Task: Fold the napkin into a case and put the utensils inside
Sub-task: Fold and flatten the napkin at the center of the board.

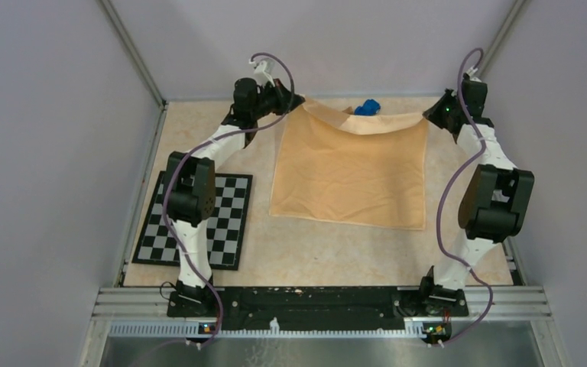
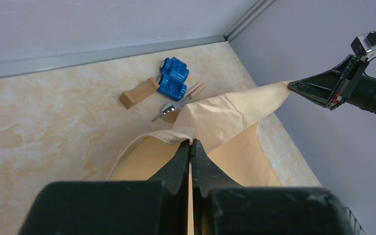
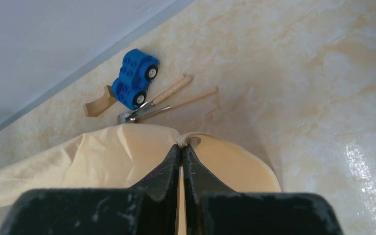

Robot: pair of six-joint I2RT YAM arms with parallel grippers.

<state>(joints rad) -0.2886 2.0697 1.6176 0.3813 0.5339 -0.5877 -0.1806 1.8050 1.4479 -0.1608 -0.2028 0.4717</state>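
Note:
The peach-orange napkin (image 1: 351, 172) hangs as an open sheet between both grippers, its near edge on the table. My left gripper (image 1: 298, 102) is shut on its far left corner (image 2: 183, 134). My right gripper (image 1: 428, 116) is shut on its far right corner (image 3: 186, 139); the right gripper also shows in the left wrist view (image 2: 293, 86). The utensils lie on the table behind the napkin: a silver spoon (image 2: 169, 111) and slim pieces with pale wooden handles (image 3: 174, 90), next to the blue toy car. No folded case shows.
A blue toy car (image 2: 173, 78) and a brown wooden block (image 2: 138, 93) sit by the back wall; the car also shows in the top view (image 1: 367, 107). The black-and-white checkerboard mat (image 1: 225, 222) lies at the left, partly under the left arm.

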